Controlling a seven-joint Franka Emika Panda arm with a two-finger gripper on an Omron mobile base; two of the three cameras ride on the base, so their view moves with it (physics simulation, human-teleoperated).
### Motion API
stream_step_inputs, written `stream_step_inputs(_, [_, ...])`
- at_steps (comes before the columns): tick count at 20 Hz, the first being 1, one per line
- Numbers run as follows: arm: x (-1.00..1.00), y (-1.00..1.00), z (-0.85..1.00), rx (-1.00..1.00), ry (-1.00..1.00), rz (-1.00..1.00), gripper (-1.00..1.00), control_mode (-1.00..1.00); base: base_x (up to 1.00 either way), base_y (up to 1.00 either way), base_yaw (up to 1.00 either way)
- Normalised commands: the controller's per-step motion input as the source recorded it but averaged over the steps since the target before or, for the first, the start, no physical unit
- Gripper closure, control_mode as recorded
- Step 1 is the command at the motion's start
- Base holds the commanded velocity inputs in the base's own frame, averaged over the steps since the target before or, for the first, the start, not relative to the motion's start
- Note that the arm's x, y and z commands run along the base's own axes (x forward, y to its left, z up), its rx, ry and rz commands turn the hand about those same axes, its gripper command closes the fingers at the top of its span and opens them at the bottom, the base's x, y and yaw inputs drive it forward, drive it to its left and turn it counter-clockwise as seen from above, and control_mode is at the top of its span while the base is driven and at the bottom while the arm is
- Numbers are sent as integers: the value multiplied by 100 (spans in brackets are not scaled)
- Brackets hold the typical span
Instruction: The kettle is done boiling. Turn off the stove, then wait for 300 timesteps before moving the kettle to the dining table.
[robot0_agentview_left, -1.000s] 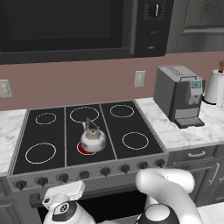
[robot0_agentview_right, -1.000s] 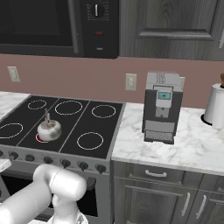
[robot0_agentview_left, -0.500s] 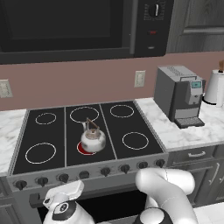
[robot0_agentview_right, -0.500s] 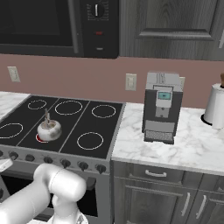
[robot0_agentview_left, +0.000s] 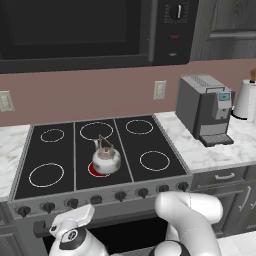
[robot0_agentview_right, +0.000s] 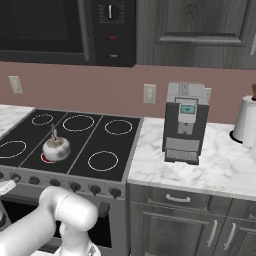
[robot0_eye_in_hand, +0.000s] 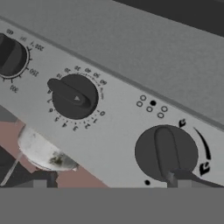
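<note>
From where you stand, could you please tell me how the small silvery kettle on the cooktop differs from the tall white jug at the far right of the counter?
The small silvery kettle is squat and rounded; the tall white jug is upright and narrower. The kettle has a thin brown arched wire handle, which the jug lacks. The kettle sits on a glowing red burner of the black glass stove, while the jug stands on the marble counter beyond the grey coffee machine. Both stand upright and untouched.

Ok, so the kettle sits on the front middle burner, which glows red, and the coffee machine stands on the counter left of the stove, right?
Not quite. The coffee machine stands on the counter to the right of the stove, not the left; the left base view shows it. The rest holds: the kettle sits on the front middle burner, which glows red.
</note>
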Motion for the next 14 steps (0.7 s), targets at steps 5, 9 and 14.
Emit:
stream_step_inputs(5, [4,9,-13,-2,0,1,-100,-100,0,0,0])
stream_step_inputs(9, [5,5,-6,-1,0,0,-100,-100,0,0,0])
stream_step_inputs(14, [8,4,-4,-2,0,0,-100,-100,0,0,0])
